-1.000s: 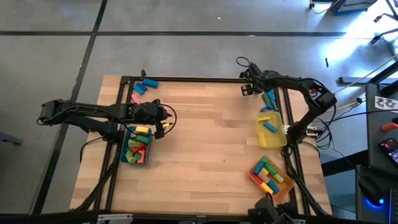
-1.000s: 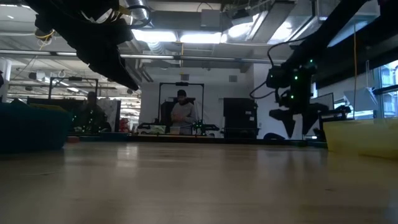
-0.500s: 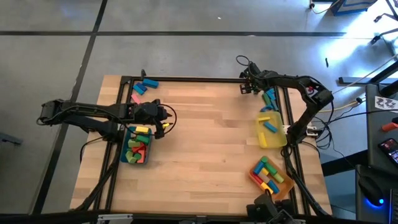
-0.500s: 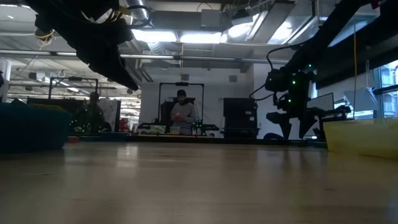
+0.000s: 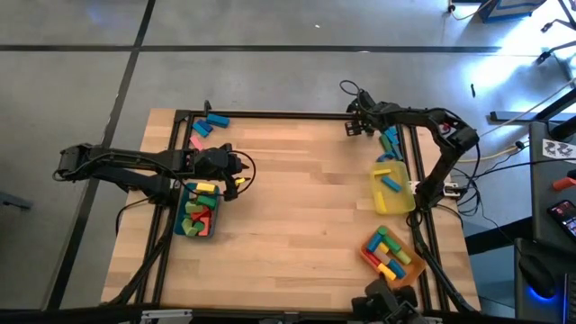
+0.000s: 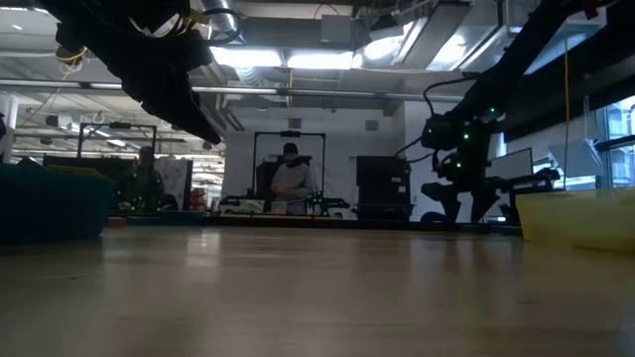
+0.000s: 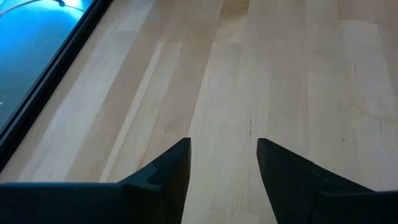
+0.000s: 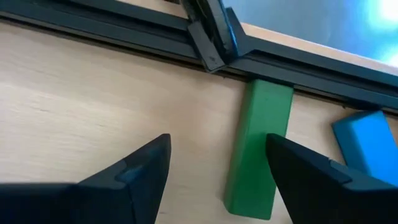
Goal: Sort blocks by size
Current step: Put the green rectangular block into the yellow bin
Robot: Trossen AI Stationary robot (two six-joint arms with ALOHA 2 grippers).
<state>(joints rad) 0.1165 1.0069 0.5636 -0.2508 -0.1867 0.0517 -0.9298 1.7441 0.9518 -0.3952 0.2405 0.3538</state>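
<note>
From above, the right end effector [image 5: 352, 127] has crept slightly away from the surface's [image 5: 297, 198] far right corner since a second ago, while the left end effector [image 5: 241, 173] stays beside the teal tray [image 5: 199, 214] of blocks [image 5: 197, 212]. At table height, the right arm sits lower. The left wrist shows parted fingers over bare wood. The right wrist shows parted, empty fingers beside a green block [image 8: 256, 147] and blue block [image 8: 367, 143].

three trays [image 5: 394, 200], two arms [image 5: 126, 166], one table [image 5: 297, 207]

Blocks [image 5: 199, 214] lie in three trays [image 5: 413, 200] on the table [image 5: 297, 207].
</note>
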